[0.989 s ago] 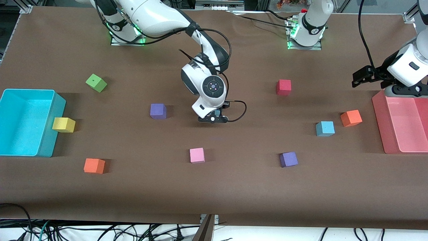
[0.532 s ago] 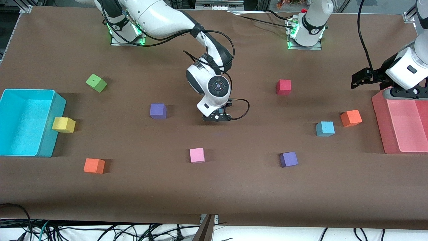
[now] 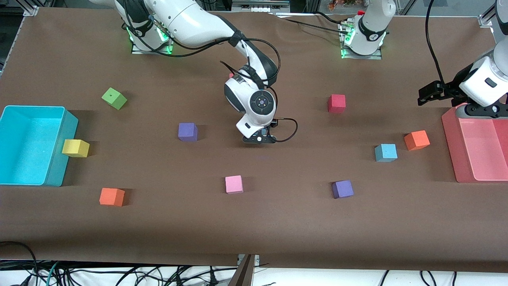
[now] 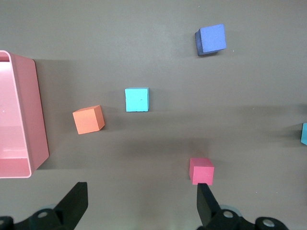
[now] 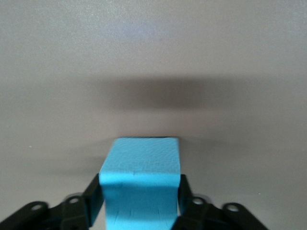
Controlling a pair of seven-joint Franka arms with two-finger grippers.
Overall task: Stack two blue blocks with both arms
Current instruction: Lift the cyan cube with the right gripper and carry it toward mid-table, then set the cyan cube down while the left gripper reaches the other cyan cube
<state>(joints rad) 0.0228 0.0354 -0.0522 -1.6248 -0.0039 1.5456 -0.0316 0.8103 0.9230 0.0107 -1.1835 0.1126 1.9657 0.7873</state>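
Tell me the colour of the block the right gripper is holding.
Light sky blue; the held block shows best in the right wrist view, clamped in the right gripper.

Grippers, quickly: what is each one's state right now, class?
Left gripper: open, empty, up over the pink bin.
Right gripper: closed on a blue block, on the table's middle.

One light sky-blue foam cube (image 5: pixel 140 179) was held clamped between the fingers of the right hand (image 5: pixel 139 203), set down on the middle of the tabletop (image 3: pixel 254 222). The other blue cube (image 3: pixel 386 152) was seen resting flat on the tabletop toward the left arm's end, just beside an orange cube (image 3: pixel 416 140).
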